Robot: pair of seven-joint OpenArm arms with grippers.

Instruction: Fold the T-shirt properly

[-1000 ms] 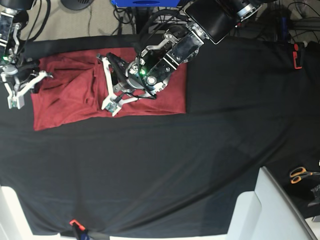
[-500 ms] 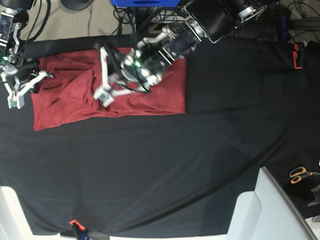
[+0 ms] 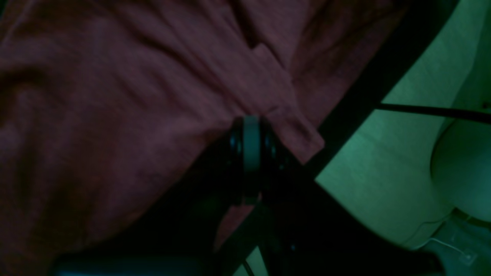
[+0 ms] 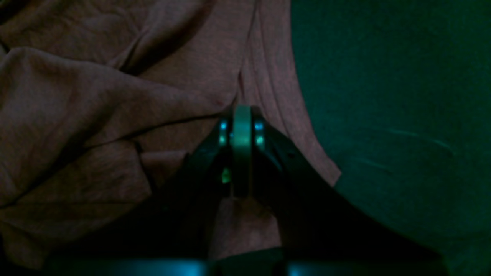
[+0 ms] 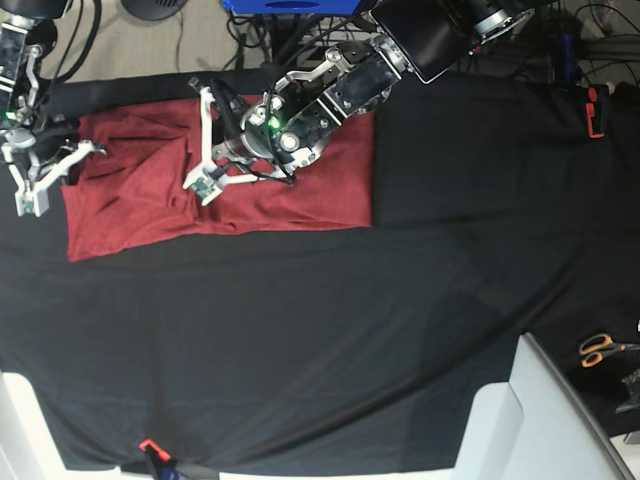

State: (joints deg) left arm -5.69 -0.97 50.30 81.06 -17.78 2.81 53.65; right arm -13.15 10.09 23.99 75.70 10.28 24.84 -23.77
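The shirt [image 5: 250, 185] lies at the far left part of the surface [image 5: 330, 330], which is draped in a black cloth. It is plain brick-red with no print, a thin soft knit, folded into a rough wide rectangle. Its right half lies fairly flat with a straight right edge; its left half is rumpled, with creases and an overlapping flap near the middle. The left near corner reaches closer to the near edge of the surface than the rest of the shirt.

The left claw [image 5: 203, 182] sits over the middle of the shirt, its dark fingers [image 5: 207, 118] on the fabric. In the left wrist view the left claw [image 3: 251, 132] is pressed together at a ribbed cuff or hem edge [image 3: 295, 126]; whether cloth is caught between its tips cannot be told in the dim light.

The right claw [image 5: 28, 200] is at the shirt's left edge. In the right wrist view the right claw [image 4: 241, 126] is also pressed together, its tip against wrinkled layers of the shirt [image 4: 96, 115] just beside a curved hem, with black cloth to the right of the shirt.

Orange scissors [image 5: 600, 348] lie well to the right of the shirt.
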